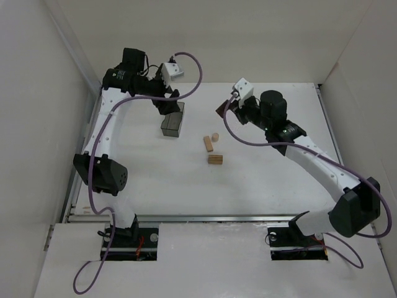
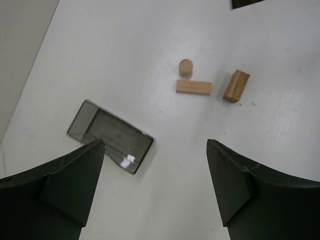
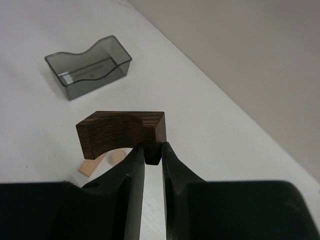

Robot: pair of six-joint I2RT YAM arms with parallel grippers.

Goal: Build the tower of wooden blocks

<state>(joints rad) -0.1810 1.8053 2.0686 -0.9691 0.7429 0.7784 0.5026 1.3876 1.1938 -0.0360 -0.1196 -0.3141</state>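
pinching a dark, grained, seemingly arch-cut wood block point(image 3: 120, 131), the right claw point(image 3: 152, 154) is clamped; left claw point(image 2: 155, 146) gapes wide.

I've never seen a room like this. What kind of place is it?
Probably a robot lab's test booth: white panels around a table, two robot arms bolted at its edge, and wooden blocks with a grey bin to practise on.

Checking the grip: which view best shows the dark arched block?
Right wrist view: the dark arched block sits large and centred, pinched at one end by the right gripper. Top external shows it only as a small dark sliver; left wrist, maybe a dark scrap at the top edge.
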